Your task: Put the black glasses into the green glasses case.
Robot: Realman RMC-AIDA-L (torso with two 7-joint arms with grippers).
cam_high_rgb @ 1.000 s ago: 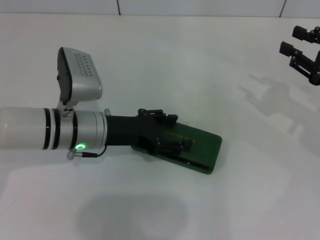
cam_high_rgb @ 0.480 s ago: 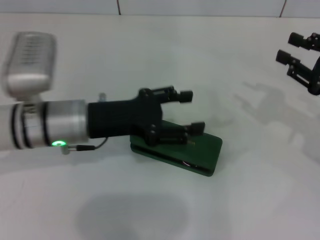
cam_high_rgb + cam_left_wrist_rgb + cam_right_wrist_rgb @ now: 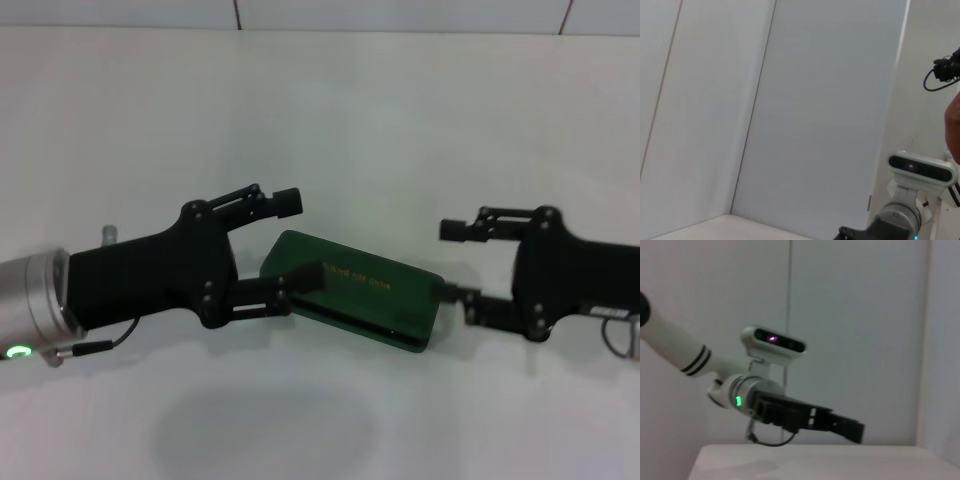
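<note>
Closed green glasses case (image 3: pixel 352 302) on the table (image 3: pixel 400 130), flanked by the spread-jawed left gripper (image 3: pixel 284 248) and right gripper (image 3: pixel 458 267), both hovering well above it.

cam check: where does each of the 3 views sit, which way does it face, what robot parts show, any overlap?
Head: on the robot's head, looking down at the table; shows the closed green glasses case, left gripper and right gripper at its ends.
Left wrist: faces level across at wall panels and the right arm's wrist camera.
Right wrist: faces level across at the left arm.
Shared: head and right wrist both show the left arm.
</note>
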